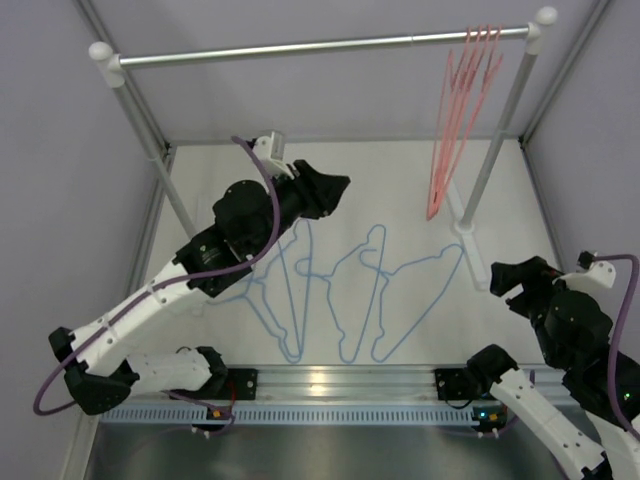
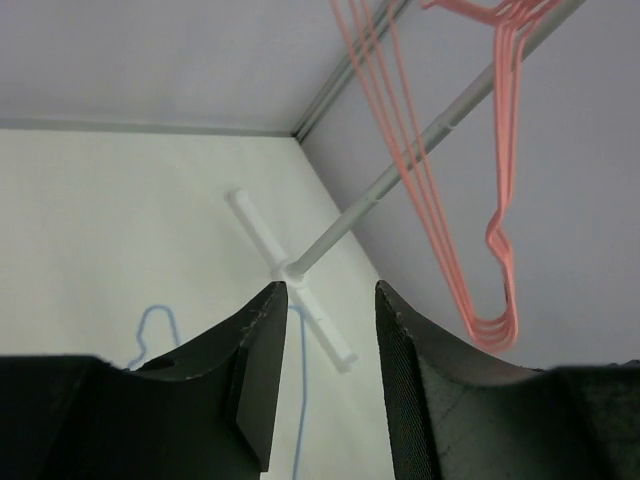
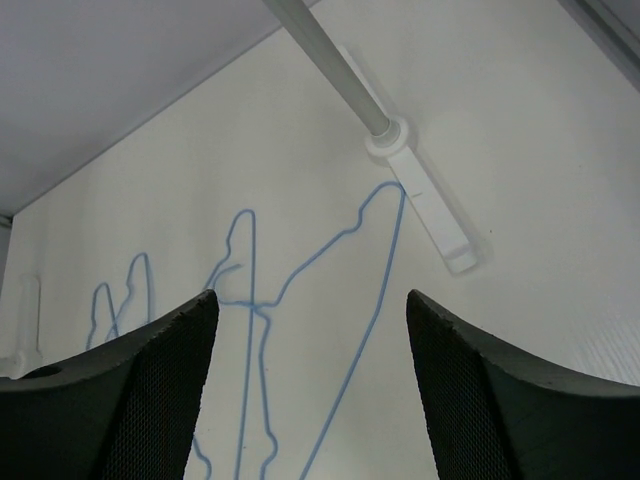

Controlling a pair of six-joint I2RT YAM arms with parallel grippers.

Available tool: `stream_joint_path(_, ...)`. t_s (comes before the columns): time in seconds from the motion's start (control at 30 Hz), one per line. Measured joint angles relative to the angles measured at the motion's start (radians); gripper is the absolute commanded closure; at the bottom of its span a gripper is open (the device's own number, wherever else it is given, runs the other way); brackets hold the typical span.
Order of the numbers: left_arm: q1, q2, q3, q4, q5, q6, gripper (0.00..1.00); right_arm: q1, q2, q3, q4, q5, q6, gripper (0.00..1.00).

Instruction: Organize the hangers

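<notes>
Our left fingers [image 1: 335, 188] are apart and hold nothing, up near the hooks of four blue hangers [image 1: 379, 285] lying on the counter [image 1: 400, 175]. Our right fingers [image 1: 505, 278] are apart too, beside them. Four pink hangers [image 1: 455, 110] hang on the rail [image 1: 300, 47].

- The left gripper [image 2: 330, 300] sits at the bottom edge, its two dark fingers [image 2: 255, 370] apart with nothing between them.
- Just beyond the fingertips, the rack's white bar-shaped foot [image 2: 262, 232] rests on the white table [image 2: 120, 220].
- A grey upright pole [image 2: 370, 197] rises from that foot toward the upper right.
- Pink wire hangers [image 2: 510, 130] hang bunched together, above and right of the foot.
- A light blue hanger wire [image 2: 300, 400] lies on the table, touching the foot's near arm.
</notes>
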Motion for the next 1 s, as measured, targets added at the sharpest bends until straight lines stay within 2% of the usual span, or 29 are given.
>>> stream_joint_path(0.27, 0.002, -0.321, -0.368, -0.225, -0.148, -0.010, 0.52, 0.000, 0.015, -0.079, 0.010, -0.057, 0.023, 0.27)
stream_joint_path(0.4, 0.002, -0.358, -0.532, -0.284, -0.110, -0.057, 0.54, 0.000, 0.068, -0.120, 0.048, -0.098, 0.032, 0.28)
stream_joint_path(0.53, -0.005, -0.308, -0.689, -0.279, 0.003, -0.112, 0.55, 0.000, 0.160, -0.184, 0.116, -0.139, 0.045, 0.29)
stream_joint_path(0.63, -0.054, -0.242, -0.740, -0.266, 0.045, -0.141, 0.53, 0.000, 0.204, -0.225, 0.156, -0.163, 0.053, 0.30)
stream_joint_path(0.8, -0.174, -0.092, -0.729, -0.164, 0.054, -0.166, 0.51, 0.000, 0.246, -0.262, 0.224, -0.189, 0.064, 0.31)
stream_joint_path(1.0, -0.243, 0.138, -0.658, -0.028, 0.063, -0.187, 0.52, 0.000, 0.260, -0.280, 0.259, -0.208, 0.072, 0.31)
